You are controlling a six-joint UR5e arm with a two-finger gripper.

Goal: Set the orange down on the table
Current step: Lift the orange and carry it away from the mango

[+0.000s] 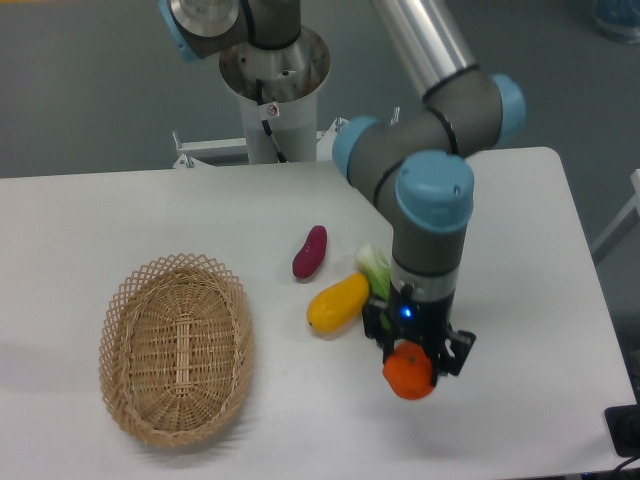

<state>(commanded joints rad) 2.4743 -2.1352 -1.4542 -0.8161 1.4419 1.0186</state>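
The orange [408, 375] is a small round bright-orange fruit held between the fingers of my gripper [412, 362], over the front right part of the white table [120, 220]. The gripper points down and is shut on the orange. The orange hangs well above the tabletop. The gripper body hides the top of the orange.
An oval wicker basket [177, 345] stands at the front left, with nothing in it. A yellow mango-like fruit [337, 303], a green-white vegetable [376, 268] and a purple-red sweet potato [309, 252] lie just left of the gripper. The table's right edge is close by.
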